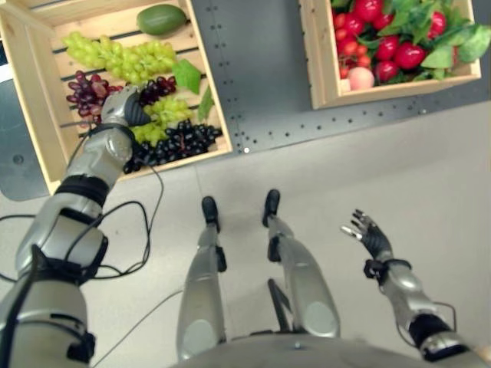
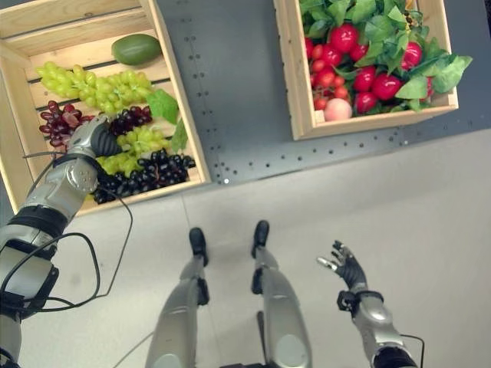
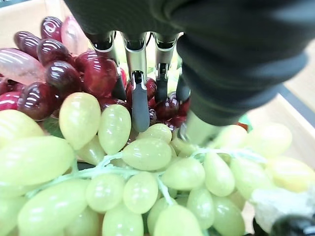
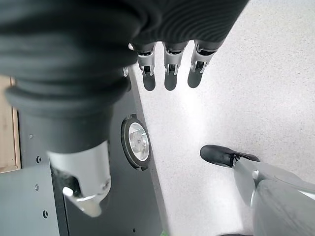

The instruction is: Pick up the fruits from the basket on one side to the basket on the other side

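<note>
Left eye view, left crate [image 1: 201, 70] of grapes [image 1: 123, 55], left hand [image 1: 123, 107] fingers straight among them, right crate [image 1: 322, 73] of red fruit [image 1: 395, 54].

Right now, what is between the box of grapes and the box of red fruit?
In the left eye view, just a bare strip of the dark grey panel separates the grape crate from the red-fruit crate.

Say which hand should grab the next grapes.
Left. The left hand is already down among the grapes in the left crate, fingers straight. The right hand hangs open over the floor, far from both crates.
</note>
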Available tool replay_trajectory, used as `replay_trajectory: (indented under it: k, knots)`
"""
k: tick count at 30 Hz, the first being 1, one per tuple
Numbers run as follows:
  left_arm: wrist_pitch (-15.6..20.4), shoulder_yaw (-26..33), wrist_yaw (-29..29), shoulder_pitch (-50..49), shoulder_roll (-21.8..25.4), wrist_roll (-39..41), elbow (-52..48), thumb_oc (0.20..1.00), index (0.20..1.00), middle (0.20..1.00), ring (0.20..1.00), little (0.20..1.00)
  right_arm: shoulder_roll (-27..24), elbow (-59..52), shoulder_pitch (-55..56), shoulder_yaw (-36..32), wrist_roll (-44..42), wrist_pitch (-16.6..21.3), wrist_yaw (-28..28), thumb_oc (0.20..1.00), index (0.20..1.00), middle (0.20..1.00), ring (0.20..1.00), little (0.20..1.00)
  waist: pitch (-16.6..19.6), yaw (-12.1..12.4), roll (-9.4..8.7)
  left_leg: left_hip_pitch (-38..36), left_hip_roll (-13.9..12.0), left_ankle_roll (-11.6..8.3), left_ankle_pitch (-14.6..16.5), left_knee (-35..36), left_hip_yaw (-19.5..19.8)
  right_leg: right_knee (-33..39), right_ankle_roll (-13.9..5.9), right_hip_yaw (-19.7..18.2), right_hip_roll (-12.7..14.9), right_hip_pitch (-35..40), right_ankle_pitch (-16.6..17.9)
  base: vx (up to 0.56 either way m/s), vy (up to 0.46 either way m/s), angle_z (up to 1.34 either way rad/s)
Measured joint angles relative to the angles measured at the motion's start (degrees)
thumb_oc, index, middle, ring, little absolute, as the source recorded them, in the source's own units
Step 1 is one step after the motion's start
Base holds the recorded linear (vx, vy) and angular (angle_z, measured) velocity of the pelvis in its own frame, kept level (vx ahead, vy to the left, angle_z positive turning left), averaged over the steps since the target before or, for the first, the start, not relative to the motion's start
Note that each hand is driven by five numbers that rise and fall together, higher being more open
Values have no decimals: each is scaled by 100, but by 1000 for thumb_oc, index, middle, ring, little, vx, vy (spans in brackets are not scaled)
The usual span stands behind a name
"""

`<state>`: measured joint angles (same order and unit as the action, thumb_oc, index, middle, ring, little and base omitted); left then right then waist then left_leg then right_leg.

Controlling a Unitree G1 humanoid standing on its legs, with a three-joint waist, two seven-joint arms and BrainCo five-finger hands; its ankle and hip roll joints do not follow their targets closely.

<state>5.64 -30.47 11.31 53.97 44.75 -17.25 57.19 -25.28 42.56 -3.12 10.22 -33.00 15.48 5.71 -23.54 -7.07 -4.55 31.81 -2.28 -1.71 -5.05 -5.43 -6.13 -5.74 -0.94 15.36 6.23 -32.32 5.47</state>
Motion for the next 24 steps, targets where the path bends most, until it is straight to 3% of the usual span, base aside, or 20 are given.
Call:
replay_trajectory:
  k: [24]
  knots:
    - [5,-4,-1,-1,-84,7,200,200,200,200,200,200,-24,-137,-3,2,-31,0,35,1000,1000,1000,1000,1000,81,14,-47,-13,0,-1,-1,-16,1,-15,33,-6,0,11,23,0,0,0]
